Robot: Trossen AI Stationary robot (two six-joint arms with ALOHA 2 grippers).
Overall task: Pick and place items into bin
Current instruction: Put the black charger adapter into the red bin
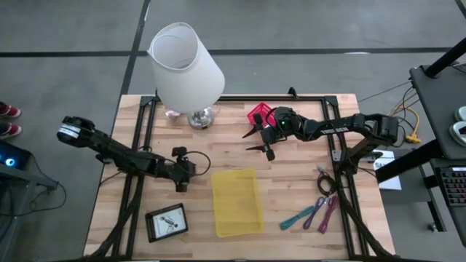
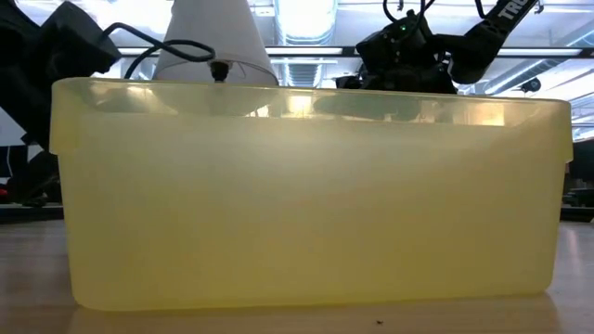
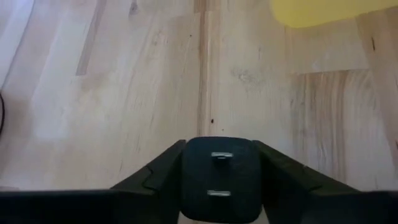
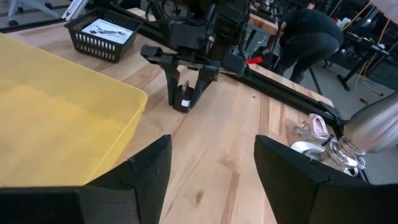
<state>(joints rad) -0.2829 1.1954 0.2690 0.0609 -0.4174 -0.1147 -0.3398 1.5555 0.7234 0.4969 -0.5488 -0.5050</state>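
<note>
one small black cube [image 4: 183,101] stands on the table, pinched between left gripper [image 4: 185,93] fingers, just beside yellow bin [image 1: 237,202]. right gripper [image 1: 263,138] hovers half open, empty, near the lamp [image 1: 186,69].

Yellow bin [image 1: 237,202] stands empty mid-table; a small black block [image 3: 219,177] sits upright just left of it.
</note>
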